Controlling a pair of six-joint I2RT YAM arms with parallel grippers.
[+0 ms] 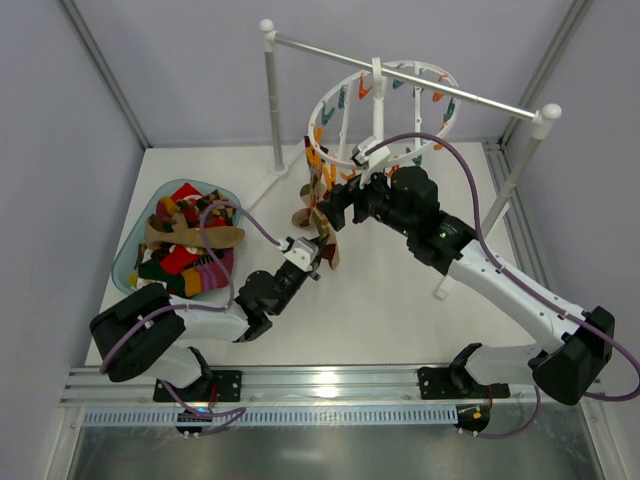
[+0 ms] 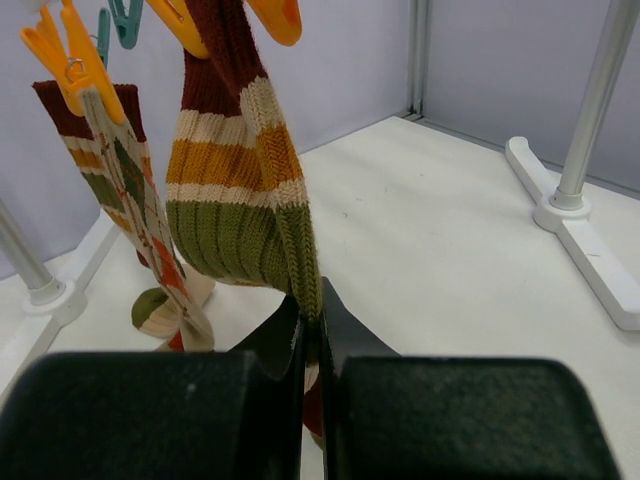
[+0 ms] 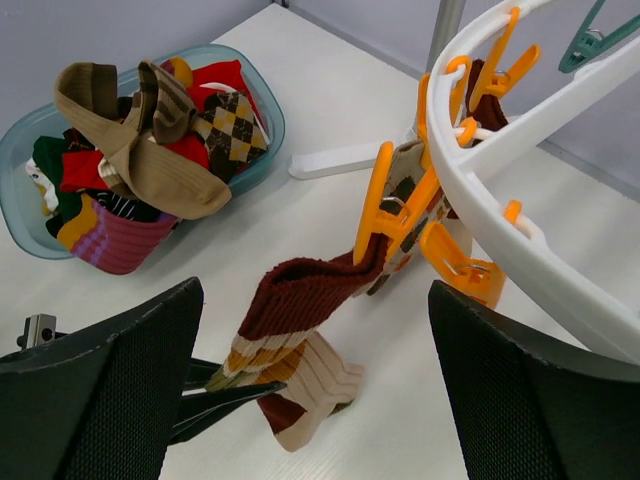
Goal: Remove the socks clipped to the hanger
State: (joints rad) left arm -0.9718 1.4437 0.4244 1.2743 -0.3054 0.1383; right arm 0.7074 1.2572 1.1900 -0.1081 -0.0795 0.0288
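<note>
Maroon striped sock (image 2: pixel 235 200) hangs clipped, lower end pinched in left hand (image 2: pixel 312 300).

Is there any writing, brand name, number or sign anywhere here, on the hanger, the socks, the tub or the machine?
None: no text is readable in any view.
The round white plastic ring hanger and its orange clips: plain.
The maroon, orange and olive striped sock: pattern only.
The bluish see-through plastic tub of socks: stripes and diamonds, no letters.
The silver rail at the table's near edge: any marking too small to tell.
</note>
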